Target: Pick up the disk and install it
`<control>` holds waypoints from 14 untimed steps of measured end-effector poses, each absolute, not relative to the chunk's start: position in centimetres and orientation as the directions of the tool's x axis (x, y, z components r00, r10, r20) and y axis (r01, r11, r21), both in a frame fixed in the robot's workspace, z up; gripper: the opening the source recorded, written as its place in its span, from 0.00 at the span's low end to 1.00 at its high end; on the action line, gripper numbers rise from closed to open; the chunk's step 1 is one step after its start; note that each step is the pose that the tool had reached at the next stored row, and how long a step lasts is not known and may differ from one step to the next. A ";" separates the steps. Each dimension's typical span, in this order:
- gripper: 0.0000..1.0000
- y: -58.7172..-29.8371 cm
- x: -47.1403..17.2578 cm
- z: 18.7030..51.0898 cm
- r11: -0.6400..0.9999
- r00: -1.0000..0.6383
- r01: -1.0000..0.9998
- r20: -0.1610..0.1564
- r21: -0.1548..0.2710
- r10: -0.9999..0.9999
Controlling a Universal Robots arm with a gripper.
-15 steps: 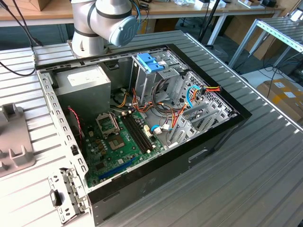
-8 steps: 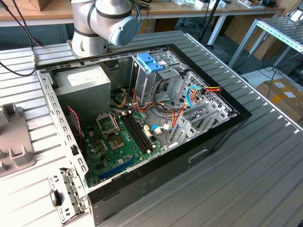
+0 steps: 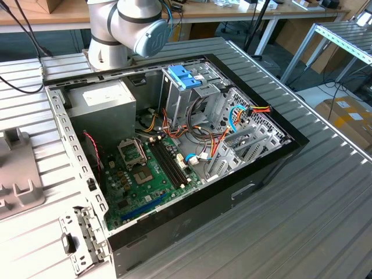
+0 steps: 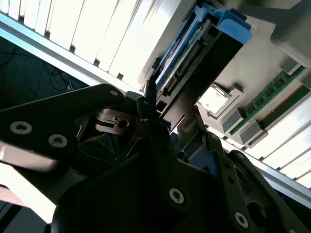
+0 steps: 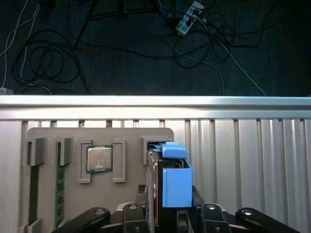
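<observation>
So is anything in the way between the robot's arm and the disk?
No, nothing visible stands between them. In the first wrist view the end effector is right up at the disk, which stands on edge in a slot of the grey holder, beside a processor chip.

Robotics workshop, open computer case on ribbed metal table, robot arm just behind the case, wooden workbenches farther behind it, cardboard boxes on the floor beside it.
</observation>
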State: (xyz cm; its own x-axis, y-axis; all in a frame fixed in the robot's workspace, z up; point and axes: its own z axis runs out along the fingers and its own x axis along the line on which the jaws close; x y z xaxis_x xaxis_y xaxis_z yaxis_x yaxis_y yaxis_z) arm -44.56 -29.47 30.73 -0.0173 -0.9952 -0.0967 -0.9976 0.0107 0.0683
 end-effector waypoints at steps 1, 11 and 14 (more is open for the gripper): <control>0.45 -29.5 -44.6 30.8 0.011 -0.017 -0.998 -0.097 0.068 -0.995; 0.38 -29.5 -46.3 30.7 0.010 -0.017 -0.998 -0.103 0.067 -0.995; 0.44 -29.5 -46.3 30.7 0.010 -0.017 -0.998 -0.103 0.066 -0.995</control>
State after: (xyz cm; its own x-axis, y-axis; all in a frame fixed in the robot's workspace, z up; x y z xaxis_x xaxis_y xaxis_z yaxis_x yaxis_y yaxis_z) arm -46.26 -29.47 30.70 -0.0171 -0.9945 -0.1030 -0.9977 0.0103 0.0665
